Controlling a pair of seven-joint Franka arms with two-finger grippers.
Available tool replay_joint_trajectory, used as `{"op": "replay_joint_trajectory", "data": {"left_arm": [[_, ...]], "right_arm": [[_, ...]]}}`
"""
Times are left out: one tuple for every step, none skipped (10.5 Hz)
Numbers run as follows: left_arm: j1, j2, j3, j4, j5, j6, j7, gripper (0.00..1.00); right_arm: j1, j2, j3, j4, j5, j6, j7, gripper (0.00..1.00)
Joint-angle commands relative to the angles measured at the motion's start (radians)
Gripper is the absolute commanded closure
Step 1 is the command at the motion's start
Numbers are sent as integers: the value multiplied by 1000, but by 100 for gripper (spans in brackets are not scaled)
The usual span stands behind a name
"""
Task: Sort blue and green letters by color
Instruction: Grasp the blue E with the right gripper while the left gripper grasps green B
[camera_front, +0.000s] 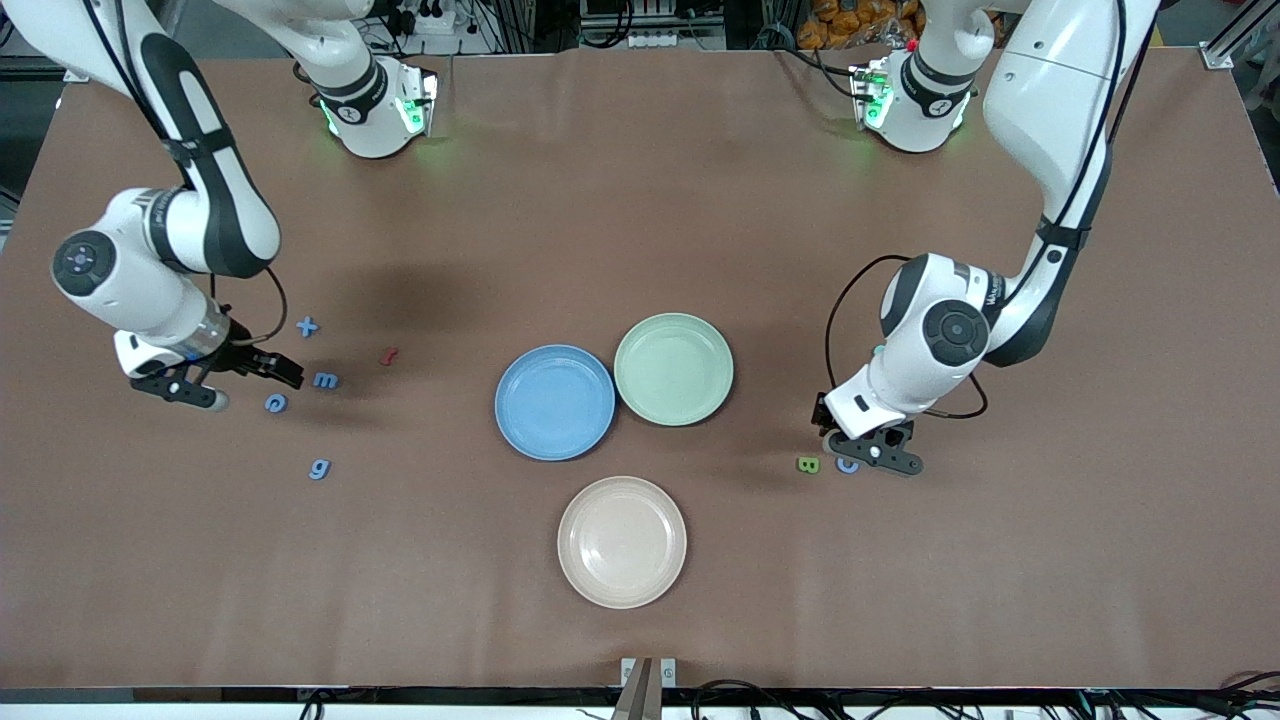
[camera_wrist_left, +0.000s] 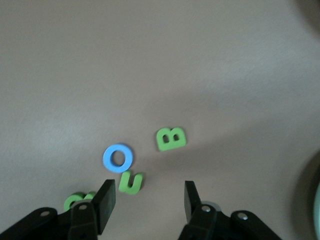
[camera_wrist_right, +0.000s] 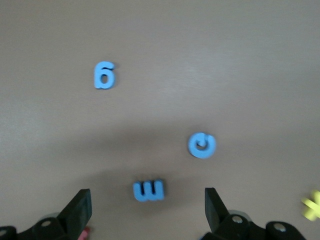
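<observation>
Two letter groups lie in the front view's middle band. The green B (camera_front: 808, 464) and blue ring (camera_front: 847, 465) sit by the left gripper (camera_front: 880, 450), jaws apart and empty. The blue m (camera_front: 325, 380) sits by the right gripper (camera_front: 245, 383), jaws wide. The pieces are probably light and stiff, so pinch across opposite side edges.

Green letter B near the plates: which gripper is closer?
Left. The left gripper is low beside the green letter B; the right gripper is at the other end of the table, by the blue m.

My table (camera_front: 640, 200), brown all over, carries three plates mid-table: blue plate (camera_front: 554, 402), green plate (camera_front: 673, 369), beige plate (camera_front: 621, 541) nearest the camera. Blue letters (camera_front: 325, 380) and a red piece (camera_front: 389, 354) lie toward my right arm's end; a green B (camera_front: 807, 464) and blue ring (camera_front: 846, 466) toward my left's.
</observation>
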Motion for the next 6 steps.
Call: {"op": "replay_joint_trajectory", "data": {"left_arm": [[-36,50,4,87,27,-5,11,36],[-41,58,4,94,24,-3,11,35],[-41,79,2,117,19,-3,10,36],[-41,102,1,139,10,-3,-18,37],[-44,121,2,148,-13,-3,-65,38],[-44,133,2,148,-21,-3,-110,39]], "right_arm": [[-11,62,55,-21,15,96,4,0],[-9,62,57,-36,15,98,6,0],[-11,64,57,-63,15,121,4,0],[-14,76,55,-97,15,168,-3,0],[-19,86,55,-119,14,206,-6,0],[-19,100,55,-119,14,214,-6,0]]}}
